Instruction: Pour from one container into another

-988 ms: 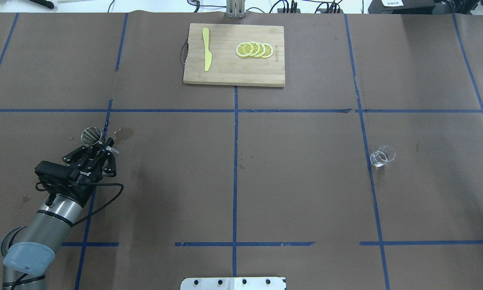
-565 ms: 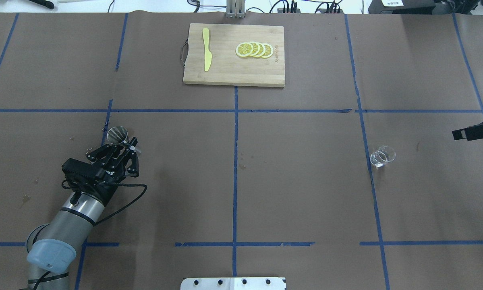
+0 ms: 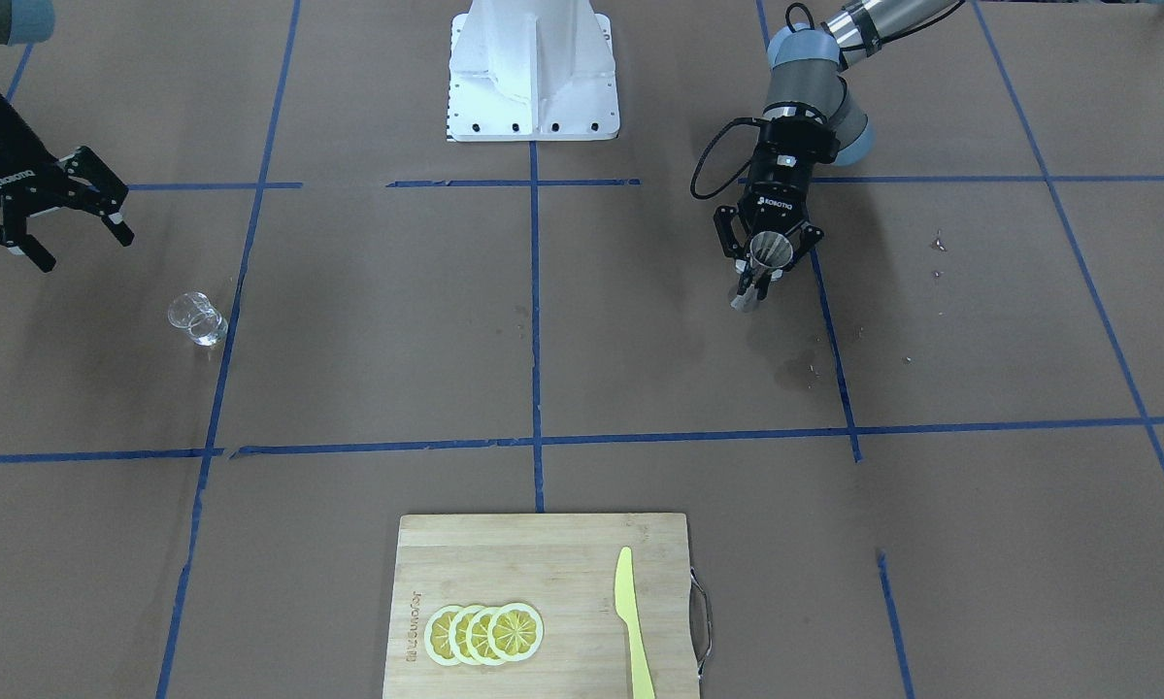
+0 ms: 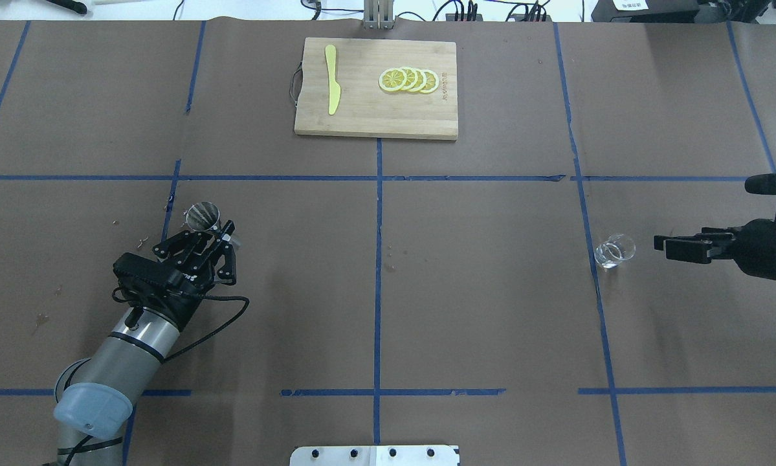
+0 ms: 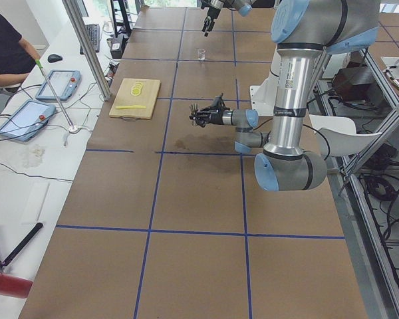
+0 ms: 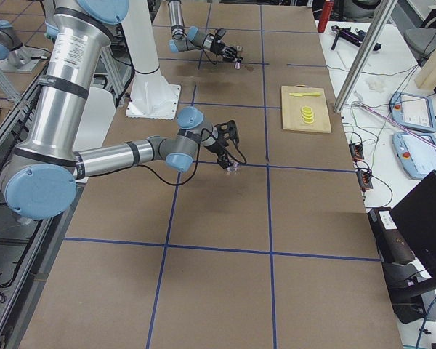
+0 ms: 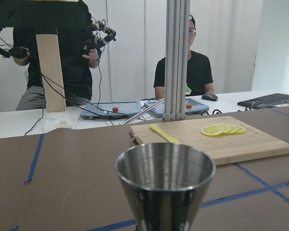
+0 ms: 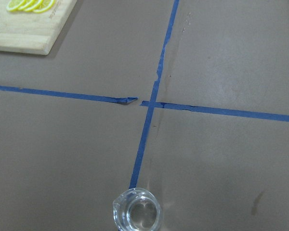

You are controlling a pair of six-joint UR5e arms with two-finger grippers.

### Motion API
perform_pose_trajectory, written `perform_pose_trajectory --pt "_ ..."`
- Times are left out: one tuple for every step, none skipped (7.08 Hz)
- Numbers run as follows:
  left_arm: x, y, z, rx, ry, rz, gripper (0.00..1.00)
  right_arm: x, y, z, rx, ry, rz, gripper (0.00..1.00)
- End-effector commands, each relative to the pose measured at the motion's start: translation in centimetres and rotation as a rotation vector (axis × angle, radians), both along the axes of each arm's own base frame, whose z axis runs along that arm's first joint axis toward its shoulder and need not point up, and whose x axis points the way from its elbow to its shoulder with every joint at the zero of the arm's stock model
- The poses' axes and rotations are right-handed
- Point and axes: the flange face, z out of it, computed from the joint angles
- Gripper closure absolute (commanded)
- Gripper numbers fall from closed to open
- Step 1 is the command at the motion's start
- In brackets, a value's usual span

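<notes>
The left hand (image 4: 214, 232) was clenched around the narrow waist of the steel jigger (image 4: 203, 215), holding it upright and raised above the brown paper-covered desk (image 4: 478, 310). It sat on the robot's left side, just beside a blue tape line (image 4: 167, 220). In the left wrist view the jigger's open upper cone filled the foreground with its rim level.

The clear glass cup (image 4: 614, 251) stood upright on the desk at the robot's right, touching another tape line. The right hand (image 4: 663, 245) was released, its fingers spread, near the cup on its outer side but apart from it.

At the far edge lay a wooden cutting board (image 4: 362, 113) carrying overlapping lemon slices (image 4: 408, 79) and a yellow knife (image 4: 331, 81). Whether the cup held any liquid could not be told.
</notes>
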Motion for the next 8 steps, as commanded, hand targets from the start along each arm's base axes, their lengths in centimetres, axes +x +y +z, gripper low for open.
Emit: perform_pose_trajectory --pt "0.5 0.0 -0.8 0.010 -0.002 0.010 1.00 -2.4 2.1 0.3 0.070 0.040 0.126 0.01" --pt "0.7 0.0 -0.8 0.010 -0.001 0.011 1.00 -2.7 2.2 0.2 0.076 0.036 0.186 0.01" --pt "1.2 0.0 -1.8 0.012 0.017 0.011 1.00 -5.1 4.9 0.9 0.099 0.037 0.294 0.01" --pt "1.2 0.0 -1.7 0.012 0.016 0.011 1.00 -7.4 7.5 0.8 0.172 0.052 0.329 0.01" --pt "1.2 0.0 -1.9 0.013 0.018 0.011 1.00 -9.2 9.5 2.9 0.225 0.062 0.417 0.01" --pt "1.2 0.0 -1.8 0.013 0.016 0.011 1.00 -10.6 11.3 4.9 0.317 0.086 0.497 0.01" --pt "1.2 0.0 -1.8 0.013 0.016 0.011 1.00 -12.7 11.5 4.4 0.346 0.066 0.533 0.00" --pt "1.2 0.0 -1.8 0.013 0.018 0.011 1.00 -14.7 11.4 6.8 0.373 0.100 0.555 0.00"
